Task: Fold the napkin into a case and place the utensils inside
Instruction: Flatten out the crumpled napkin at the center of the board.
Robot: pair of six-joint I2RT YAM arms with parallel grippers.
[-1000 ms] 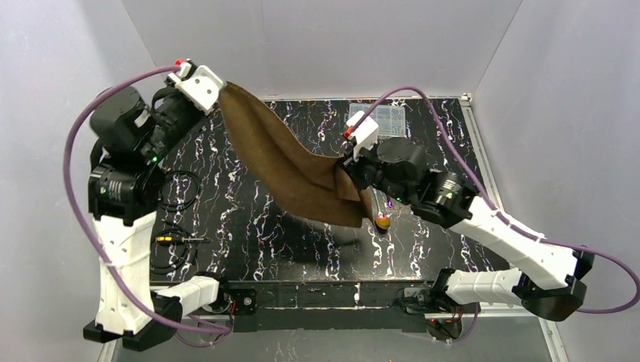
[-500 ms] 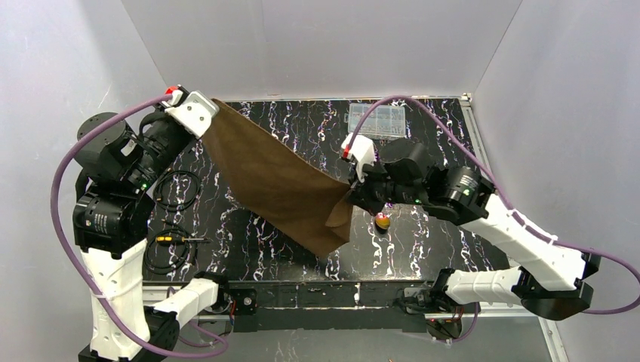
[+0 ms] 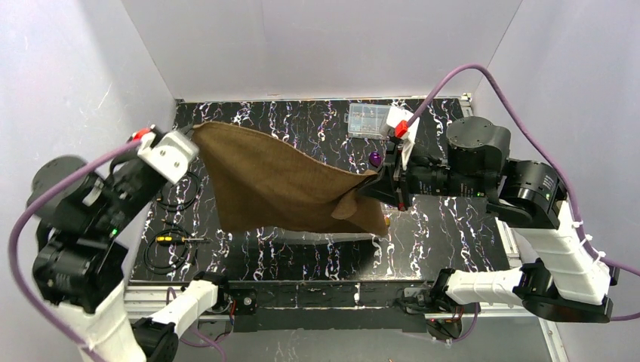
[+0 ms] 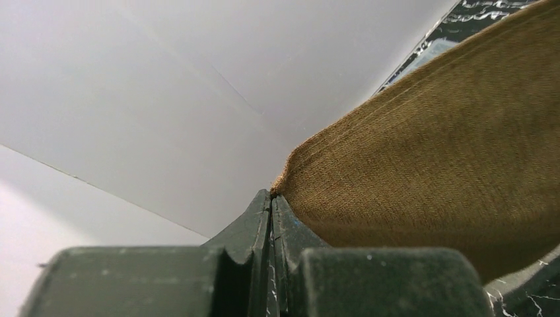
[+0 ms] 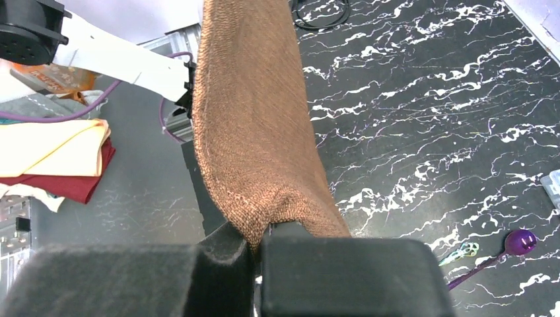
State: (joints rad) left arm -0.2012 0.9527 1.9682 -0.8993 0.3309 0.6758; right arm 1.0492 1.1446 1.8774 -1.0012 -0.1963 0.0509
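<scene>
The napkin (image 3: 279, 185) hangs over the middle of the counter (image 3: 294, 121), stretched between the two tools. The left tool (image 3: 193, 134) grips one corner at the left side, more to the back. The right tool (image 3: 375, 181) grips the opposite corner, a little right of the middle. The lower edge of the napkin sags to the near side; if it touches the counter I cannot tell. One utensil (image 3: 375, 158) lies on the counter just behind the right tool. A compartment box (image 3: 367, 118) stands further behind it, near the far edge. Two cable coils (image 3: 175, 190) lie on the left part of the counter, one in front of the other.
</scene>
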